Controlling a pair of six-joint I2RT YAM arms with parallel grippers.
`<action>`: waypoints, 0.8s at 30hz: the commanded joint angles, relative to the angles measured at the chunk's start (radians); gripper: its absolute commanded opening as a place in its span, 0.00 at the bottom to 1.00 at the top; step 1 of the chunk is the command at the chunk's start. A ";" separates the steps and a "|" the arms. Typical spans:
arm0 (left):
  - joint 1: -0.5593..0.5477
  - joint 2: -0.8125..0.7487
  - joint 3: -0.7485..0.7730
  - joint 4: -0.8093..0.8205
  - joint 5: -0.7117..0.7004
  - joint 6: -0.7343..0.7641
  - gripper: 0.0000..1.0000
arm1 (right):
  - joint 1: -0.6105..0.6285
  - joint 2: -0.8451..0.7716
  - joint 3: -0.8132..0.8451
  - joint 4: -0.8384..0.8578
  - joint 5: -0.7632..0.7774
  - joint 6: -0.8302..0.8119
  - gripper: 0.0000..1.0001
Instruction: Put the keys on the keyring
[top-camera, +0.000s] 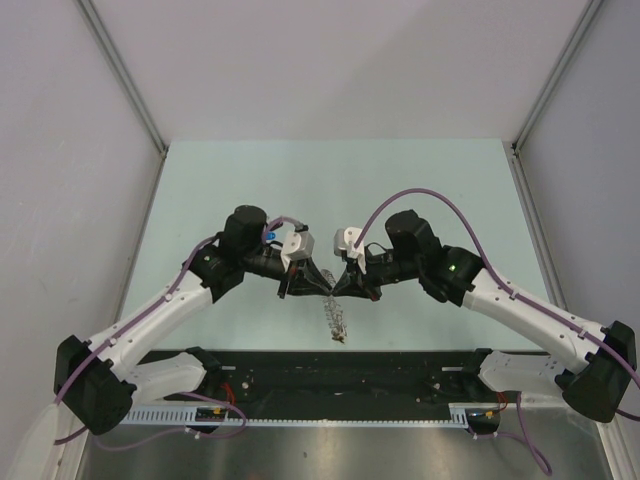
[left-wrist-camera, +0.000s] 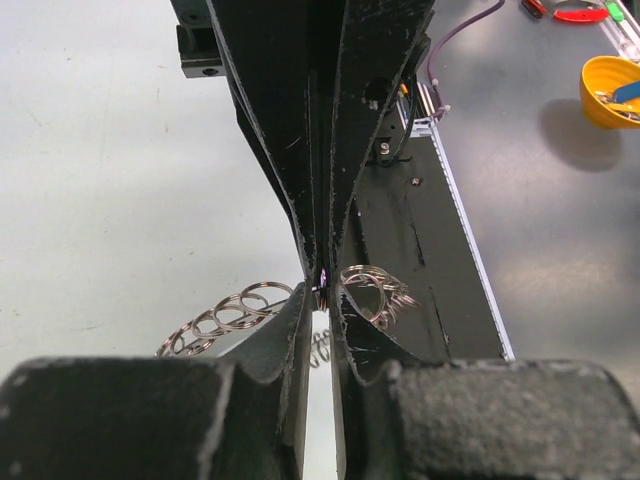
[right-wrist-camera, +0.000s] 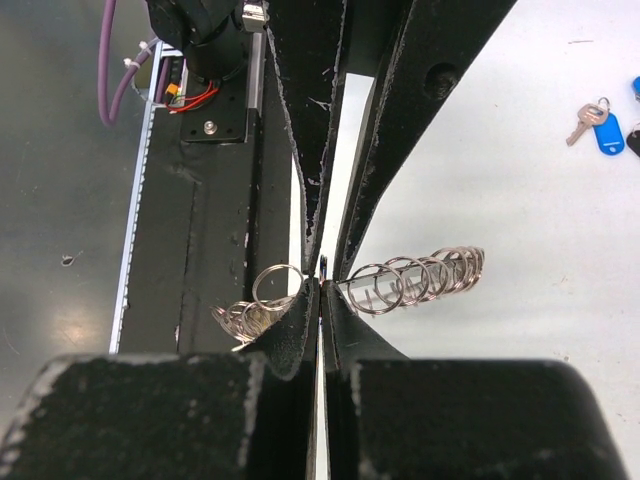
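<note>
Keyring (right-wrist-camera: 420, 280), one; keys (right-wrist-camera: 605, 135), perhaps three.

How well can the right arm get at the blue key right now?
Probably not yet. The right gripper is shut on the keyring, which the left gripper seems to pinch too. The left arm is in the way toward the blue key, so letting go is not enough: the left arm must move aside too.

One keyring (right-wrist-camera: 420, 278) out there, a single limp string of wire loops, and two grippers right on it: left gripper (left-wrist-camera: 321, 295), right gripper (right-wrist-camera: 321, 285). Well apart from the keyring, one silvery key (right-wrist-camera: 583, 122) with one blue head (right-wrist-camera: 608, 138) just beside it, then one blue sliver (right-wrist-camera: 637, 90) and one black sliver (right-wrist-camera: 636, 142), too cropped to name. Also well apart from the keyring, one yellow bowl (left-wrist-camera: 608, 90).
</note>
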 joint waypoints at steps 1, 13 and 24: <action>-0.001 0.004 0.027 0.002 -0.011 -0.021 0.15 | 0.007 -0.010 0.054 0.074 -0.003 0.002 0.00; -0.055 -0.003 -0.025 0.129 -0.126 -0.124 0.00 | 0.027 -0.001 0.054 0.086 0.051 0.025 0.02; -0.035 -0.111 -0.143 0.331 -0.194 -0.201 0.00 | -0.074 -0.041 0.050 0.027 -0.032 0.051 0.26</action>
